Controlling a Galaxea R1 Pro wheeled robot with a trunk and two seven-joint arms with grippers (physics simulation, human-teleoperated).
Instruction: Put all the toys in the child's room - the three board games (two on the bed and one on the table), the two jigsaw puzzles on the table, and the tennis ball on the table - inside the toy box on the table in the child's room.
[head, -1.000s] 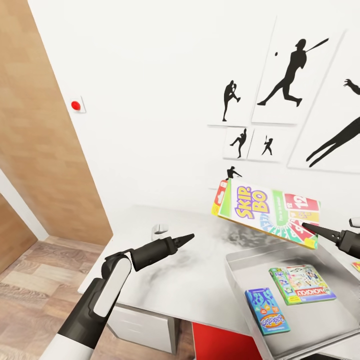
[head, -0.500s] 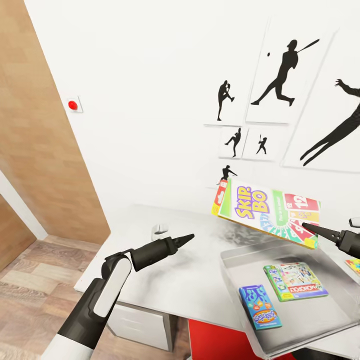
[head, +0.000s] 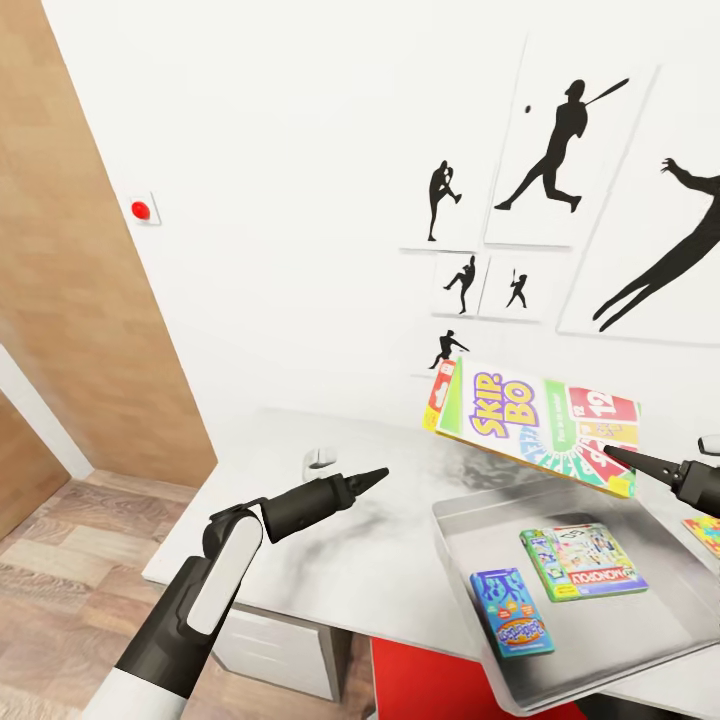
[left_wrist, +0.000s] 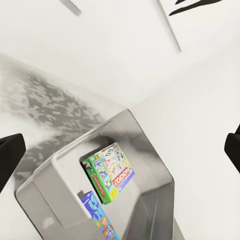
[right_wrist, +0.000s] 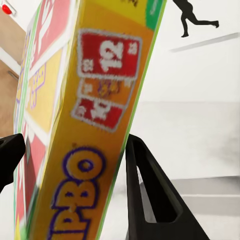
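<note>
My right gripper (head: 612, 457) is shut on the slim yellow-red-green "SKIP-BO" board game (head: 535, 422), holding it tilted in the air above the far rim of the toy box (head: 452, 530). In the right wrist view the game (right_wrist: 85, 130) sits between the two fingers (right_wrist: 150, 195). The pale grey toy box stands on the table (head: 340, 545) and holds the Monopoly game (head: 582, 562) and the light-blue game (head: 511, 612). A jigsaw puzzle (head: 706, 532) peeks in at the right edge. My left gripper (head: 378, 472) hovers open over the table left of the box, empty. Its wrist view looks into the toy box (left_wrist: 45, 195) at the Monopoly game (left_wrist: 107, 170).
A brown door (head: 90, 250) and wood-plank floor (head: 70, 540) lie to the left. A small white object (head: 320, 462) sits on the table near my left gripper. Something red (head: 430, 680) shows under the table's front edge. Black sports silhouettes (head: 560, 150) hang on the white wall.
The head view has shifted: table, toy box and wall pictures have slid left and up in the picture. Both arms and the held game keep the same pose.
</note>
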